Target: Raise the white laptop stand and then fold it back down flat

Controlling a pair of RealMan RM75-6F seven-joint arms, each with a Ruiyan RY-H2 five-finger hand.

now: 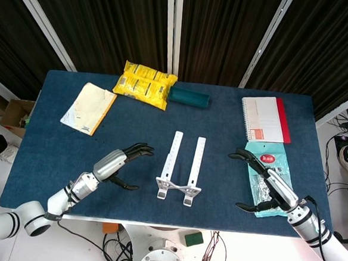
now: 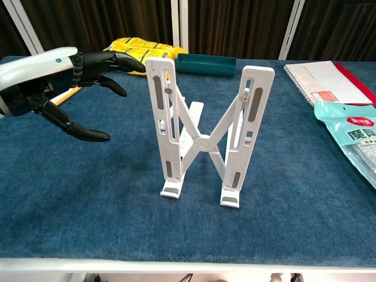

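The white laptop stand (image 2: pixel 202 132) sits near the front middle of the blue desk (image 1: pixel 138 128), already raised: in the chest view its two slotted uprights stand tall and are tied by crossed braces, its feet rest on the cloth, and two flat rails lie behind it toward the far edge. Neither hand touches it. Your left hand (image 1: pixel 119 162) hovers just beside the stand on its left, fingers spread and thumb apart, holding nothing; the chest view shows its fingertips (image 2: pixel 120 60) pointing toward the left upright with no clear gap between. Your right hand (image 1: pixel 264 183) is well apart on the other side, fingers likewise spread and empty, above the pale-green packet (image 1: pixel 270 179) that lies below the spiral notebook (image 1: pixel 264 119). By this layout the raising step appears complete and the folding step is the one in hand, not yet begun. The next move likely calls for you to bring the left hand around the side of the left upright and keep the right hand away, then press the stand back and down evenly so the braces collapse without twisting; steady the feet, since the light frame may slide on the cloth. The yellow snack bag (image 1: pixel 144 83), green box (image 1: pixel 188 97) and paper envelope (image 1: pixel 89 108) lie far off at the back.
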